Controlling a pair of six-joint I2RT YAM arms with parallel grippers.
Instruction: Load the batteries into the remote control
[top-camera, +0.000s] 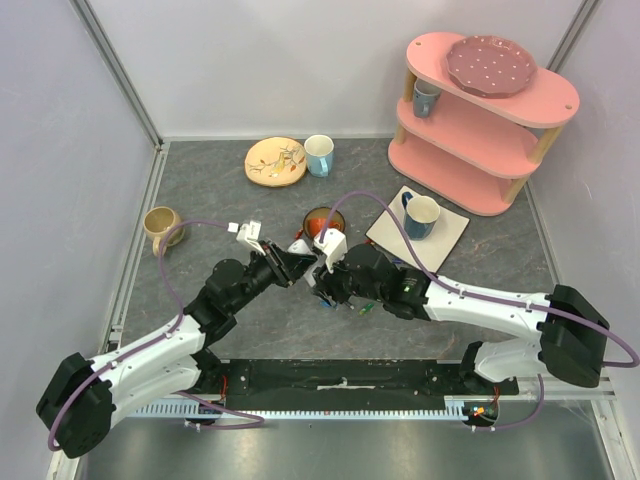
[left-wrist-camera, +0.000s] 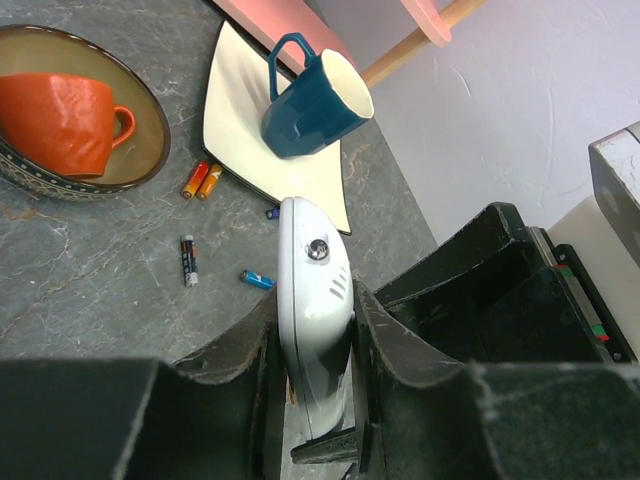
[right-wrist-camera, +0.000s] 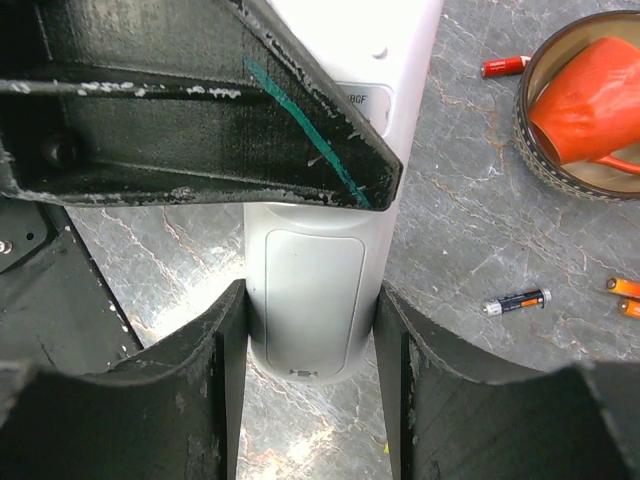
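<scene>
The white remote control (right-wrist-camera: 310, 300) is between both grippers above the table. In the right wrist view its back faces me, with the battery cover in place. My right gripper (right-wrist-camera: 310, 295) is shut on its lower end. My left gripper (left-wrist-camera: 312, 300) is opening around the remote (left-wrist-camera: 312, 300), seen edge-on, and its dark finger (right-wrist-camera: 200, 120) crosses the upper part. Batteries lie loose on the table: a black one (right-wrist-camera: 516, 301), a red one (right-wrist-camera: 505, 66), two orange ones (left-wrist-camera: 200, 180), a black one (left-wrist-camera: 188, 260) and a blue one (left-wrist-camera: 257, 280). In the top view the grippers (top-camera: 295, 265) (top-camera: 322, 275) meet mid-table.
An orange cup in a bowl (top-camera: 320, 219) sits just behind the grippers. A blue mug on a white square plate (top-camera: 420, 215) is to the right. A pink shelf (top-camera: 480, 110) stands at the back right. A plate (top-camera: 275, 160), a white mug (top-camera: 319, 155) and a tan mug (top-camera: 160, 225) are also on the table.
</scene>
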